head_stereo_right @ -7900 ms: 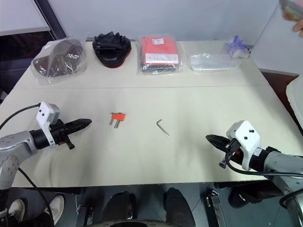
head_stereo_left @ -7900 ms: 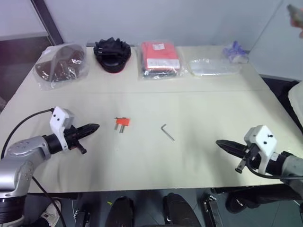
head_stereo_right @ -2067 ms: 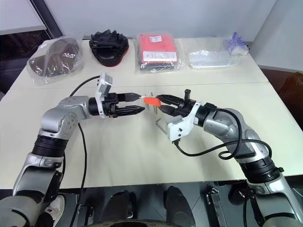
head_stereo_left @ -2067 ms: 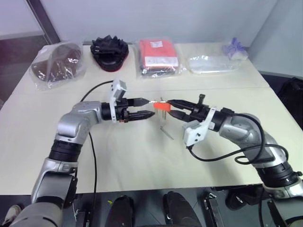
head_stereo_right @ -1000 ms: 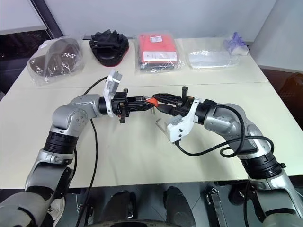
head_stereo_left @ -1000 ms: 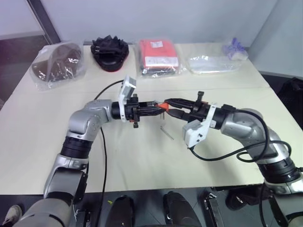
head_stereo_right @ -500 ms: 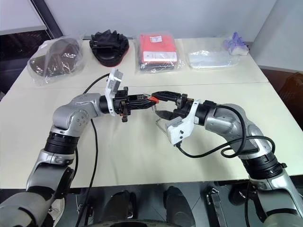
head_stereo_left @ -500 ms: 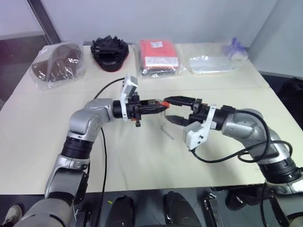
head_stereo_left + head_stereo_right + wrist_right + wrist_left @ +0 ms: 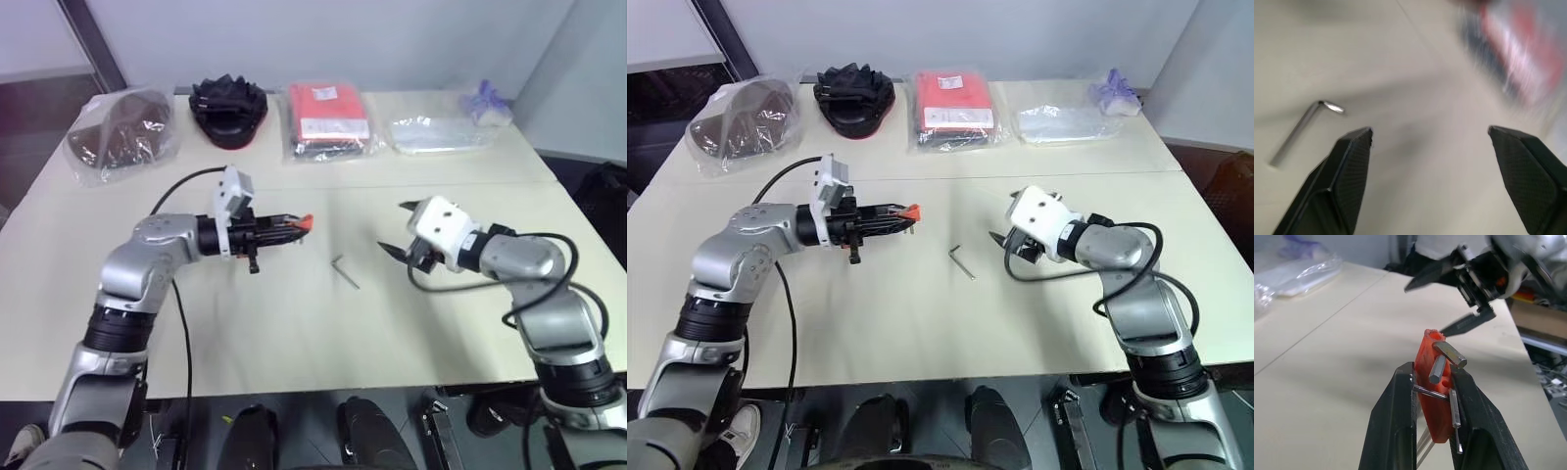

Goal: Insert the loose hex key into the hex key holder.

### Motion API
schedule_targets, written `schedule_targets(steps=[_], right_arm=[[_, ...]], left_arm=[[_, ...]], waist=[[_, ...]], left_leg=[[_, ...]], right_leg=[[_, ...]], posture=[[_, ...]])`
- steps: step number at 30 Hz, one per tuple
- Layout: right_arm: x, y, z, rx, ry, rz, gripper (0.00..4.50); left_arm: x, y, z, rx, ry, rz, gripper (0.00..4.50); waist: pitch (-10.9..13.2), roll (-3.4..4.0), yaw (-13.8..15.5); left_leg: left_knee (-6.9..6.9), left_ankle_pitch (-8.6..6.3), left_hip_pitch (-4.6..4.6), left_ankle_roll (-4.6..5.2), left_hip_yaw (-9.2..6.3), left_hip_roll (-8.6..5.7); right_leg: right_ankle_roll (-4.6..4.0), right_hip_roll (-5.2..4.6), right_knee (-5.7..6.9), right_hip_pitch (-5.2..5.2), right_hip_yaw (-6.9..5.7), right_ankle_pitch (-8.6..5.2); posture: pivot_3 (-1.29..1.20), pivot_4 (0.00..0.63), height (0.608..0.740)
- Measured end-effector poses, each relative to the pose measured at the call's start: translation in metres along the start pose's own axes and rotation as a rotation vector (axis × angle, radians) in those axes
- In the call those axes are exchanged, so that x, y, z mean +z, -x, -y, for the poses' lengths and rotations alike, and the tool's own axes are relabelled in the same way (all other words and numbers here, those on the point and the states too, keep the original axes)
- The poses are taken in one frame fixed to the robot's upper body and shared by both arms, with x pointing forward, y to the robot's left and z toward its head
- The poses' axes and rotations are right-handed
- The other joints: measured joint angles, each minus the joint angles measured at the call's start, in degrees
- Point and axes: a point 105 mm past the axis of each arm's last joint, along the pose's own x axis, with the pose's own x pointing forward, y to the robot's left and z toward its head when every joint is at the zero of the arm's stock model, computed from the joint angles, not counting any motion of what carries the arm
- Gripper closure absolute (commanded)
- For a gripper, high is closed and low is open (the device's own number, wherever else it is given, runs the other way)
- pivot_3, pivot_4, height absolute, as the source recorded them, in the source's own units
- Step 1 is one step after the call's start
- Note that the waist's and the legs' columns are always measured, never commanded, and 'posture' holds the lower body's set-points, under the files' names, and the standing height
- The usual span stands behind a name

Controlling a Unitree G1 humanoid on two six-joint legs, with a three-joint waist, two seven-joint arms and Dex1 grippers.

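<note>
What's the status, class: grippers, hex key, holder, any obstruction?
Left gripper shut on hex key holder. Right gripper open, empty. Loose hex key lies on table, nothing blocking it.

A pale beige table (image 9: pixel 294 323) is being crossed by a thin seam line running from side to side behind its middle. The loose hex key (image 9: pixel 344 271) is lying flat on the bare surface near the centre. Along the far edge, a row of items is being carried: a dark object in a clear bag (image 9: pixel 118 132), a black ridged object (image 9: pixel 231 110), a red packet in clear plastic (image 9: pixel 329 119), a clear flat bag (image 9: pixel 441 134), and a small purple object (image 9: pixel 485 99).
</note>
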Motion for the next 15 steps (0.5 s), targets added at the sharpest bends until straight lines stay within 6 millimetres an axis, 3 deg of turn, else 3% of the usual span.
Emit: schedule_targets(steps=[5, 11, 15], right_arm=[[0.005, -0.016, -0.015, 0.027, -0.273, -0.066, 0.59], [-0.012, -0.03, -0.048, 0.109, -0.315, -0.185, 0.59], [-0.029, -0.042, -0.055, 0.092, -0.336, -0.241, 0.59]], left_arm=[[0.0, 0.002, -0.002, 0.031, 0.006, -0.002, 4.22], [0.002, 0.004, -0.007, 0.046, 0.005, -0.002, 4.22], [0.005, 0.005, -0.008, 0.051, -0.009, -0.004, 4.22]], waist=[[0.0, 0.0, 0.32], [0.0, 0.01, 0.98], [0.0, 0.0, 1.07]], left_leg=[[0.04, -0.05, -0.14, 0.09, -0.03, -0.06], [0.1, -0.08, -0.28, 0.14, 0.0, -0.09], [0.15, -0.08, -0.28, 0.15, 0.01, -0.1]], right_leg=[[0.0, 0.01, -0.06, -0.04, -0.05, 0.0], [0.0, -0.01, -0.08, -0.17, -0.05, 0.0], [0.0, -0.01, -0.08, -0.16, -0.04, 0.0]], posture=[[0.0, 0.15, 0.74], [0.0, 0.15, 0.74], [0.0, 0.15, 0.74]])
